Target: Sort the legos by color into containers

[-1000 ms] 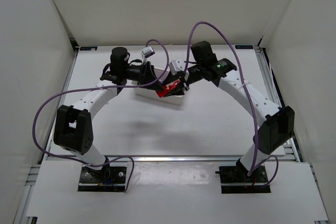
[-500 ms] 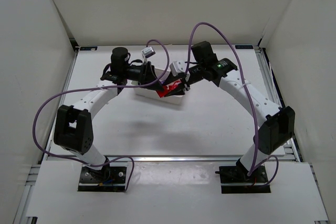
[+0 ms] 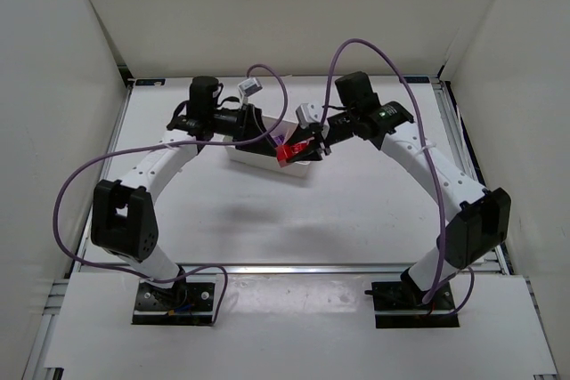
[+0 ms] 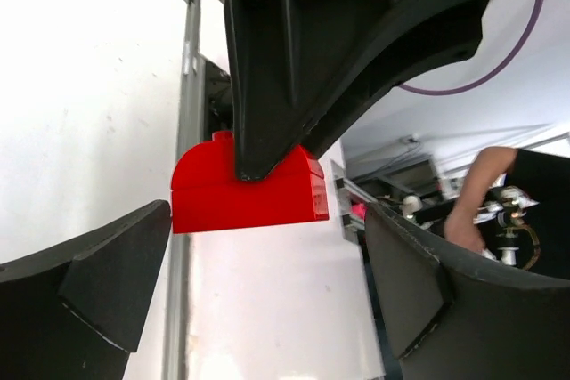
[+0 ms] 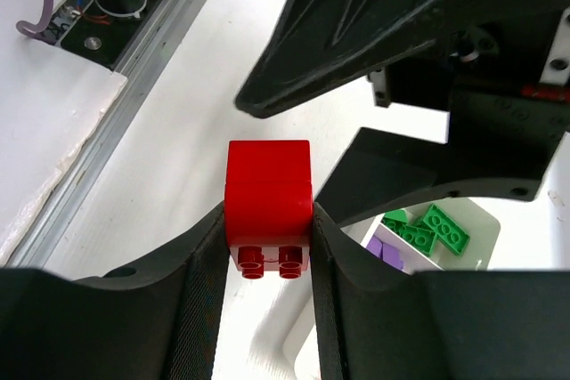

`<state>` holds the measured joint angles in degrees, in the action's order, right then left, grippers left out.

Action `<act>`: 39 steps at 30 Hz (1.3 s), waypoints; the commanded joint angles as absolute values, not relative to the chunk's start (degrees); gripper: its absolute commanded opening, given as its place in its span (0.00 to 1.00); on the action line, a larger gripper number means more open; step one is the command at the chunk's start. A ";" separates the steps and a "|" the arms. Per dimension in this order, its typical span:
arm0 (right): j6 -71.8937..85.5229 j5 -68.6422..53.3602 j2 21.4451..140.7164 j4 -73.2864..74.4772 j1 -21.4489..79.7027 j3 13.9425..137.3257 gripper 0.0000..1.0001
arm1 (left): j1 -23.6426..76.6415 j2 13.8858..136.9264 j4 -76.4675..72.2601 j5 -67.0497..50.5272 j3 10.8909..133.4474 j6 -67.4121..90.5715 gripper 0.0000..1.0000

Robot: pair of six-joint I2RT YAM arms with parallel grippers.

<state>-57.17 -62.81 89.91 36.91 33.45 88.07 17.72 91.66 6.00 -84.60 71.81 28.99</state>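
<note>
Tray (image 3: 256, 161) sits mid-table, both arms reaching over it. Left gripper (image 4: 267, 216) gapes wide, its fingers (image 4: 107, 278) clear of the red brick (image 4: 249, 195). Right gripper (image 5: 267, 222) pinches that brick by its sides above the tray's right part; green bricks (image 5: 435, 227) and a purple one (image 5: 385, 251) lie in the tray.

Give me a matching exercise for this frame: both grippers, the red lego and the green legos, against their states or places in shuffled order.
1. left gripper
2. right gripper
3. red lego
4. green legos

A. lying in the tray
B. jaws open, gripping nothing
C. pinched between two fingers
D. jaws shut

Pairs: 1-B, 2-D, 3-C, 4-A
</note>
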 commanded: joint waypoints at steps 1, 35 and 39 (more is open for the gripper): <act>-56.86 -62.23 86.57 36.39 33.66 87.10 0.00 | 17.31 89.12 18.89 -86.31 76.73 15.91 0.99; 9.67 -74.35 95.98 6.68 25.40 94.75 0.00 | 18.55 75.41 14.68 -66.18 69.79 -6.07 0.94; 9.23 -75.15 96.33 6.42 26.28 95.18 0.00 | 18.63 76.46 12.23 -66.97 70.57 -4.31 0.91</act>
<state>8.08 -72.66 96.03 8.99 25.41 92.49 18.28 76.01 15.38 -64.69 69.95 -4.78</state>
